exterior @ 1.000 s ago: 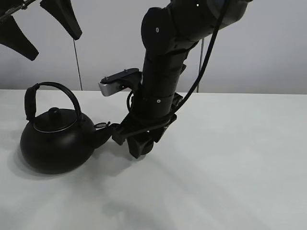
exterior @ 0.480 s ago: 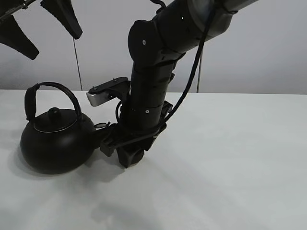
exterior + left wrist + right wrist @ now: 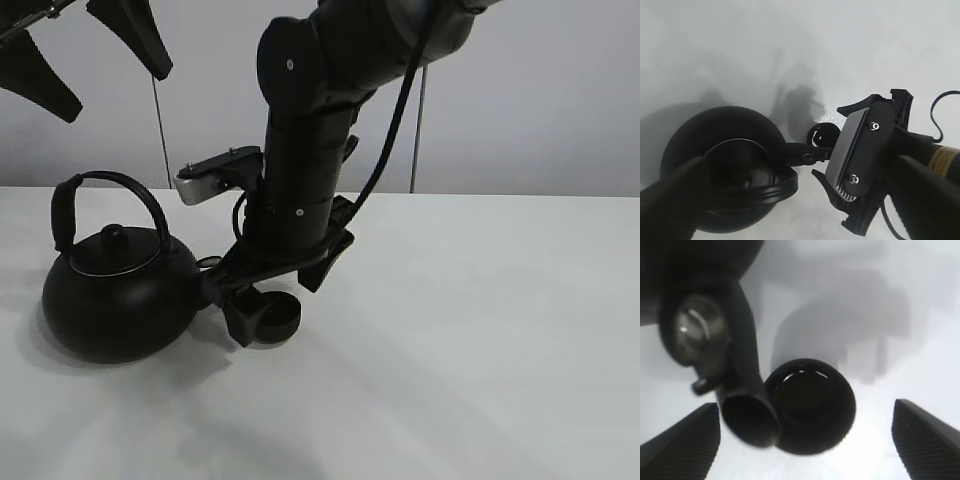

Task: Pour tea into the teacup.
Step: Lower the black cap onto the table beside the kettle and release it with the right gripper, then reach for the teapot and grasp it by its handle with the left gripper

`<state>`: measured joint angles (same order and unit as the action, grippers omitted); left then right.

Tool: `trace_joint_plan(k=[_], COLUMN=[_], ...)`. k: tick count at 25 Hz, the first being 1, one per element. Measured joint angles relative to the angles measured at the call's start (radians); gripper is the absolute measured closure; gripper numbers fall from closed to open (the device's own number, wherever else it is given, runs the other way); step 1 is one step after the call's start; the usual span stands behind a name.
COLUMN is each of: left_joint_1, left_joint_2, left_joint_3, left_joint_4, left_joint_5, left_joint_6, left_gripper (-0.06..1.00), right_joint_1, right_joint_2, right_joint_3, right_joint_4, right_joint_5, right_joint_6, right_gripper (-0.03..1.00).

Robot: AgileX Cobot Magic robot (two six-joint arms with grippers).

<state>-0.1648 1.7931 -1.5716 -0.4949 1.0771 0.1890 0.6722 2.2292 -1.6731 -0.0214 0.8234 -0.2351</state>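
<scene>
Teacup [image 3: 276,318] down on the counter [image 3: 480,330]; right tool [image 3: 805,410] spread around it.
You have the cup upright, just right of the kettle [image 3: 120,295], close beside its spout [image 3: 747,415]. Your right tool's fingers stand apart either side of the cup, clear of it. Your left tool [image 3: 112,92] hangs spread, high above the kettle.

This looks to me like a robot lab. I see a plain white table [image 3: 500,350], a bare grey wall [image 3: 540,100] and a black robot arm [image 3: 300,190] over it.
</scene>
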Motion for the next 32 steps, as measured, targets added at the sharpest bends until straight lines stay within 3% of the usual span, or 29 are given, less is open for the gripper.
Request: trace_joint_plan(k=[5, 10, 18, 23, 27, 32], left_joint_1=[0.0, 0.0, 0.0, 0.0, 0.0, 0.0], left_joint_2=[0.0, 0.0, 0.0, 0.0, 0.0, 0.0], left_joint_3=[0.0, 0.0, 0.0, 0.0, 0.0, 0.0], left_joint_4=[0.0, 0.0, 0.0, 0.0, 0.0, 0.0], left_joint_5=[0.0, -0.001, -0.001, -0.001, -0.001, -0.001], left_joint_6=[0.0, 0.0, 0.0, 0.0, 0.0, 0.0], left_gripper=[0.25, 0.25, 0.25, 0.25, 0.25, 0.25], right_joint_1=[-0.014, -0.13, -0.545, -0.737, -0.79, -0.793], right_joint_2=[-0.043, -0.143, -0.305, -0.44, -0.642, -1.045], right_joint_3=[-0.04, -0.041, -0.044, -0.039, 0.032, 0.328], right_joint_4=[0.006, -0.018, -0.117, -0.049, -0.031, -0.015], right_joint_5=[0.146, 0.256, 0.388, 0.399, 0.407, 0.413], right_joint_6=[0.0, 0.002, 0.044, 0.086, 0.109, 0.128], right_gripper=[0.32, 0.32, 0.35, 0.37, 0.37, 0.38])
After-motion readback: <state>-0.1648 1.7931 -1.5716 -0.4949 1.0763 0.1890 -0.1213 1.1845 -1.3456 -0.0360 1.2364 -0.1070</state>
